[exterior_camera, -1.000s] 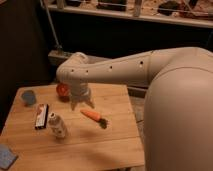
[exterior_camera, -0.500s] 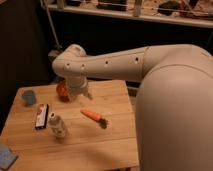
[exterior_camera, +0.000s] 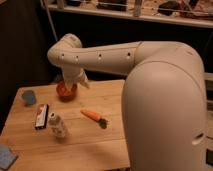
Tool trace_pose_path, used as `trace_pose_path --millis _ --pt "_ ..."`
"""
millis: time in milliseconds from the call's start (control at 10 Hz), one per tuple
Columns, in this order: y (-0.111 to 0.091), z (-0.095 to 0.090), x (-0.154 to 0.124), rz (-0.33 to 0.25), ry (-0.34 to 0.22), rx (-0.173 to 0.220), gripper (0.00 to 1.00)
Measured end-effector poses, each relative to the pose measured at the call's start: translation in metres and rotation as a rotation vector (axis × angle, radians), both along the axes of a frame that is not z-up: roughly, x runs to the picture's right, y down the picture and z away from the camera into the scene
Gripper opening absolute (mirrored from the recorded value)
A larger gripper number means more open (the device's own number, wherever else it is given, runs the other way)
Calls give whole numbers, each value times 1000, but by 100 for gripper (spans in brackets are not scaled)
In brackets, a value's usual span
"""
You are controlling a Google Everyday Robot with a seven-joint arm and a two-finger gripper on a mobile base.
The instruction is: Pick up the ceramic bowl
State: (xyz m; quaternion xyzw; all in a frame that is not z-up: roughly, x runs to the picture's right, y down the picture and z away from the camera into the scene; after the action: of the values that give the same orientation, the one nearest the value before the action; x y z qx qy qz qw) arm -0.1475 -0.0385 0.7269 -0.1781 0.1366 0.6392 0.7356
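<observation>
The ceramic bowl (exterior_camera: 65,92) is small, round and glossy red-orange. It sits near the far left edge of the wooden table (exterior_camera: 100,145). My white arm reaches in from the right. My gripper (exterior_camera: 72,84) hangs right over the bowl and hides the bowl's far part. I cannot make out whether the gripper touches the bowl.
A small blue cup (exterior_camera: 29,96) stands left of the bowl. A black, white and red bar (exterior_camera: 41,116), a small white bottle (exterior_camera: 57,125) and a carrot (exterior_camera: 93,115) lie nearer the front. A blue sponge (exterior_camera: 6,156) lies at the front left corner. Shelves stand behind.
My arm has swung left and away across the table. The gripper has gone from beside the red-orange bowl to directly over it. The objects have not moved.
</observation>
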Motion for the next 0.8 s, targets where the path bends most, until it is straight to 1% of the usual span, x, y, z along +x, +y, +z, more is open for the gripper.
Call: trace_pose_path --millis 300,400,500,600,800 --pt "-40 6 -11 -12 -25 58 65" --pt "-56 11 -17 -20 -33 85 65" --pt "-67 17 -21 -24 -35 101 65" --pt "-78 25 -25 -28 -38 112 65" --pt "-91 47 -31 -39 -48 114 65"
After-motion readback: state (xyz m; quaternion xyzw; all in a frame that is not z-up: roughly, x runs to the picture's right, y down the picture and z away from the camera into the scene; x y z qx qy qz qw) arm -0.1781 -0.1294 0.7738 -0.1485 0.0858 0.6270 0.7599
